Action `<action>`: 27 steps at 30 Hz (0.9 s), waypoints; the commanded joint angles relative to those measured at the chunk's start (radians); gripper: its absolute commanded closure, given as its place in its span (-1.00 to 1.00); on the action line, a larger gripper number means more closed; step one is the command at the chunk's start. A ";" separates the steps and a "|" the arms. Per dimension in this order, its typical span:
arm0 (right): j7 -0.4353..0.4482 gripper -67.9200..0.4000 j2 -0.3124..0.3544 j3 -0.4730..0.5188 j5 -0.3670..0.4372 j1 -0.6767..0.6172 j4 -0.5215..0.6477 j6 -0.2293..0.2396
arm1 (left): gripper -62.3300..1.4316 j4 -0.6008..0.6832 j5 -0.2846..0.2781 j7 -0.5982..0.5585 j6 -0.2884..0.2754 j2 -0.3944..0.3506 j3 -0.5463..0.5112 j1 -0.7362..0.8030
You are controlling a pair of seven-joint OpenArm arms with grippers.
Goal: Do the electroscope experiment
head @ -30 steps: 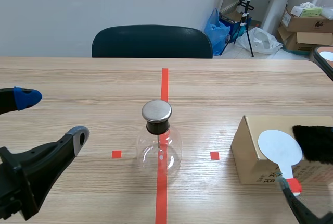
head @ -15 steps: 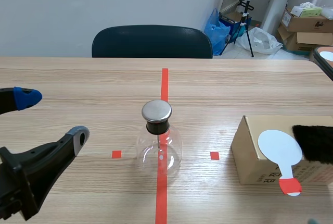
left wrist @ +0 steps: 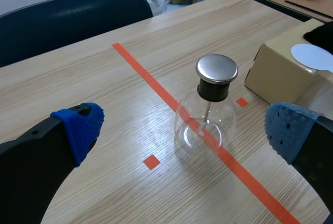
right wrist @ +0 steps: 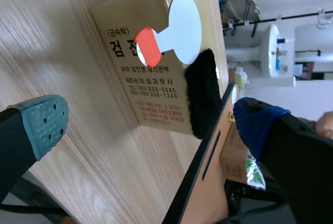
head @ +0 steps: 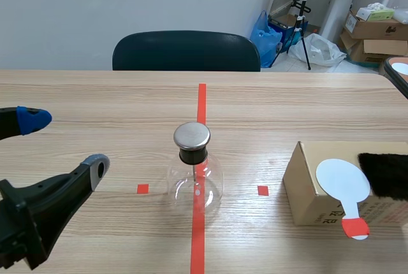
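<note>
Your right jaws are released, the grey-green pad point(right wrist: 44, 122) and the blue pad point(right wrist: 257, 122) wide apart with nothing between them. They do not show in the scene view; judging by the wrist view, they are low by the near right corner of the worktop point(head: 287, 108). Straight ahead of them lies the paddle point(right wrist: 177, 26), flat on top of the cardboard box point(right wrist: 156, 104) that sits by the worktop's right edge. Its long axis runs roughly from the near edge toward the far edge. The red-banded handle end points back at you and, as far as I can judge, overhangs the box's near face, while the white disc points toward the far edge. Work from that: the handle meets your right jaws first, so you would close across it, crosswise to that axis. The black fur point(head: 386, 175) lies on the same box top, just beside the disc on the right-edge side. Your left jaws are released too and hold nothing. They are near the left edge, with the electroscope point(head: 195, 181) ahead of them at the middle of the worktop, upright on the red tape line point(head: 202, 102), metal cap point(head: 192, 136) up. The right arm is plainly the nearer to the paddle. The left is well apart from it, with the electroscope between.
</note>
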 commanded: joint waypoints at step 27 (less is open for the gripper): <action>-0.141 -1.00 0.015 -0.144 -0.186 0.346 -0.324 -0.273 | -1.00 0.015 -0.007 -0.011 0.000 0.000 0.007 0.000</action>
